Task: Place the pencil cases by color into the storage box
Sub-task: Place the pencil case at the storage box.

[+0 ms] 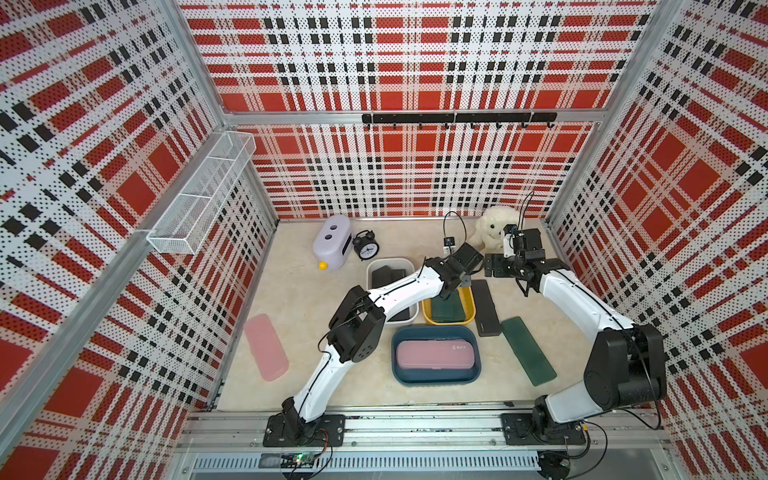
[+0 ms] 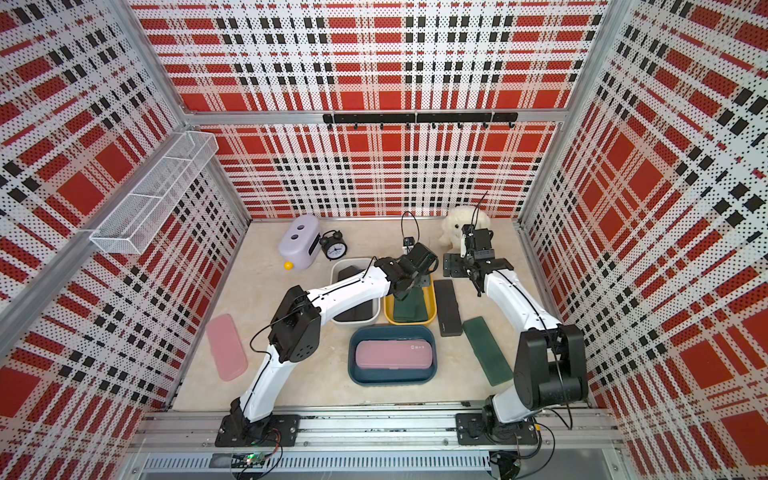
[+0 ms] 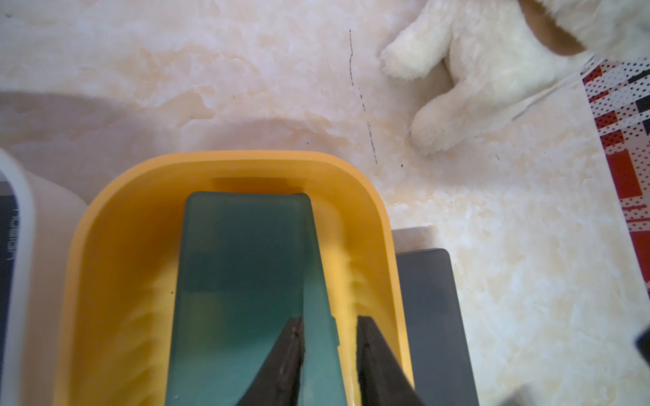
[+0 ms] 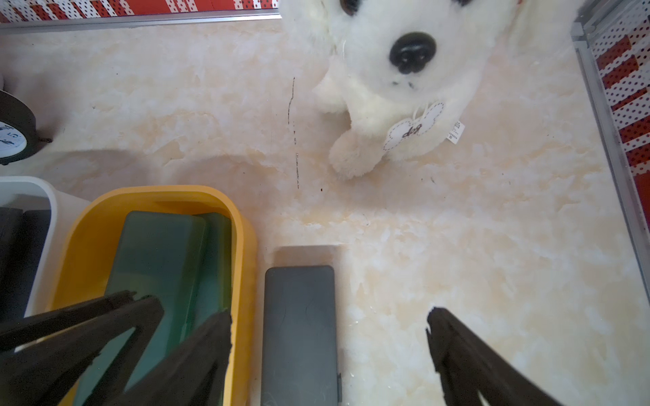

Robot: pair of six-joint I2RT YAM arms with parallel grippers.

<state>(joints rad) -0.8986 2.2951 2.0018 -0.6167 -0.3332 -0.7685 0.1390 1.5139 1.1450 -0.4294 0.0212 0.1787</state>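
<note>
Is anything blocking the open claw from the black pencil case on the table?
No, nothing visible. The matte black flat pencil case lies bare beside the yellow plastic bin, just below the open right gripper.

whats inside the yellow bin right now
Two dark green pencil cases, overlapping, with the left pincer open over an edge; it grips neither case. The floor of the yellow bin beneath them is covered, so anything underneath can't be seen.

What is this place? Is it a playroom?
Likely a robot test booth, not a playroom: two robot arms bolted to a metal rail, plaid panel walls all around, bins set out for sorting.
</note>
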